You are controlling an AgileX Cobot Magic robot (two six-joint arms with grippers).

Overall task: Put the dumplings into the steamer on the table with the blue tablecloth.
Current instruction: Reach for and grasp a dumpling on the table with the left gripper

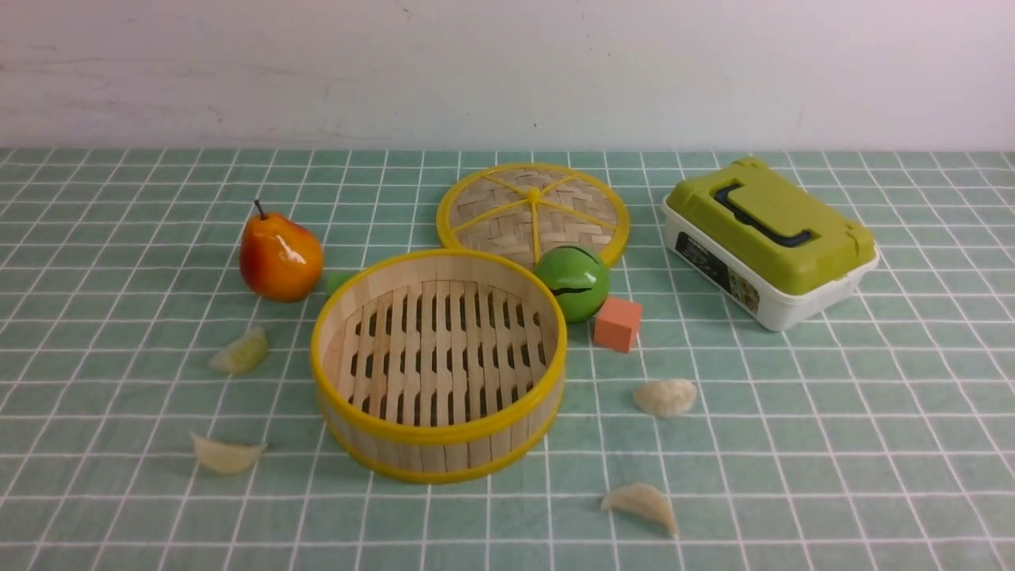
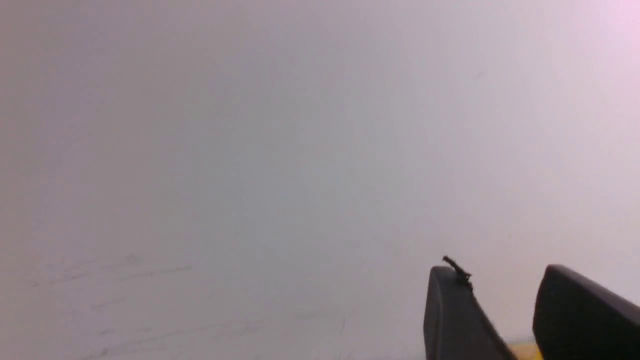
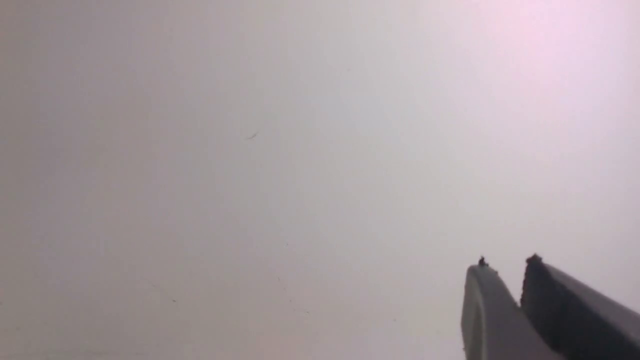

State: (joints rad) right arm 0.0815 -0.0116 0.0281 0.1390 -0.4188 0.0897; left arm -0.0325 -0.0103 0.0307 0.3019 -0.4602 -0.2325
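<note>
Four dumplings (image 1: 664, 396) lie on the surface (image 1: 793, 444), two either side of the empty steamer (image 1: 438, 434), which I judge suits one arm each. My left pincer (image 2: 500, 272) hangs released and empty; the right pincer (image 3: 507, 264) is slightly open and empty too.

Left gripper (image 2: 502, 270), jaws parted and empty, right gripper (image 3: 507, 261), jaws close together, slightly open and empty

Green block (image 1: 339, 281) mostly hidden behind steamer (image 1: 436, 433); left tool (image 2: 500, 271), right tool (image 3: 507, 262) cut off by edge.
</note>
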